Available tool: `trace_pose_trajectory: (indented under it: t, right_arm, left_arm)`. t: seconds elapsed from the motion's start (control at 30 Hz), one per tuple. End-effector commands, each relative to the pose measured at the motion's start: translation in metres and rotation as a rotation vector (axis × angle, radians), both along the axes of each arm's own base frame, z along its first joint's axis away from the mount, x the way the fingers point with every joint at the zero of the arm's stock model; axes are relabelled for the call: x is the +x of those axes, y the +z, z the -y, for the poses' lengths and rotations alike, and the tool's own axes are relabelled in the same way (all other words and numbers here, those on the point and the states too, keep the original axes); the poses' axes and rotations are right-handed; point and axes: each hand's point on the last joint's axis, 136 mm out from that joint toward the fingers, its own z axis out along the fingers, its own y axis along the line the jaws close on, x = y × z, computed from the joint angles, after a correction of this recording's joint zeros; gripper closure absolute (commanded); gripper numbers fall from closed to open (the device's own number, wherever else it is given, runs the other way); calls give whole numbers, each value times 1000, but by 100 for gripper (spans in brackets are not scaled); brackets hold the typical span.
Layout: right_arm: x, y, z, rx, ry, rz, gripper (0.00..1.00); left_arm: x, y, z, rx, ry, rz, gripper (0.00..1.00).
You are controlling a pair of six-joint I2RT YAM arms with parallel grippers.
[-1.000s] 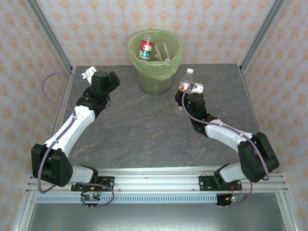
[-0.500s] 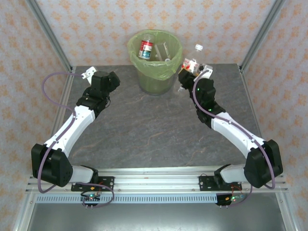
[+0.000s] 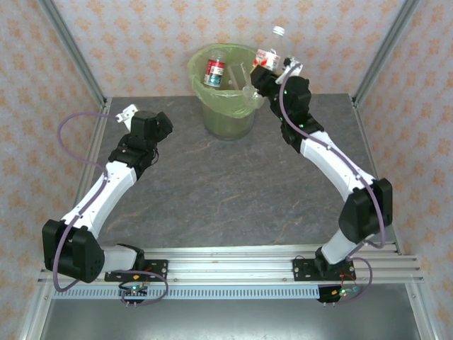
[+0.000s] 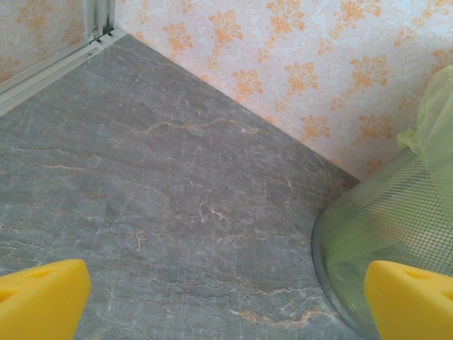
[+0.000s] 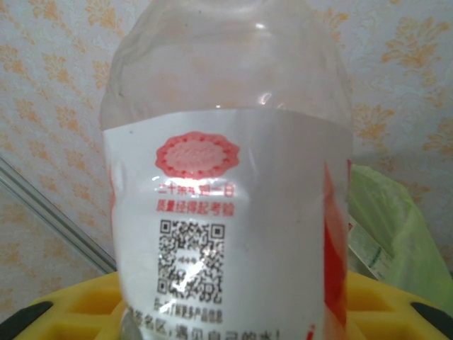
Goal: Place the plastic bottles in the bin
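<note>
While my left arm had only drawn back a little since a second before, my right arm had swung up from low over the table [image 3: 212,184], just right of the bin [image 3: 226,120], and reached toward the back wall.

Nearest to me, my left gripper [image 3: 127,111] hung above the table's left side, well apart from the bin. Its yellow fingers [image 4: 39,301] stood wide apart with nothing between them, and the bin's mesh wall [image 4: 382,212] showed beyond the right one.

Farther out, my right gripper [image 3: 263,71] was clamped on a clear bottle [image 3: 267,57]. The yellow fingers [image 5: 71,308] pressed its lower body from both sides, on the lower part of the white label, below its red seal [image 5: 195,156]. The bottle sat above the bin's right rim, over the green bag [image 5: 386,219]. Its long axis was tilted, with the white cap [image 3: 278,31] pointing up and away from me, toward the back wall and a little to the right.

Down inside the bin lay a red-labelled bottle [image 3: 214,71] beside other clear ones.
</note>
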Motion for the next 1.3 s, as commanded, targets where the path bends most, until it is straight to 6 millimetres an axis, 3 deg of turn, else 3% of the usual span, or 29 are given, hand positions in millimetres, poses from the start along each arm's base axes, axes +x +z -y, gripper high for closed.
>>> trace_pose_trajectory:
  t: [0.0,0.43,0.73,1.03,1.27]
  right_arm:
    - [10,12,-12,-13,46,0,54]
    - [71,18,-14,-236,-40,45,52]
    - [110,-2,-27,-452,16,-12,50]
    - [120,-36,-42,-507,97,-74,45]
    - [118,-46,-43,-544,118,-86,25]
  left_arm:
    - [-10,0,-7,-3,26,-4,0]
    - [-27,0,-20,40,47,-21,0]
    - [-26,-8,-22,8,51,-20,0]
    - [-26,-11,-25,13,56,-28,0]
    - [-22,-16,-23,-3,54,-35,0]
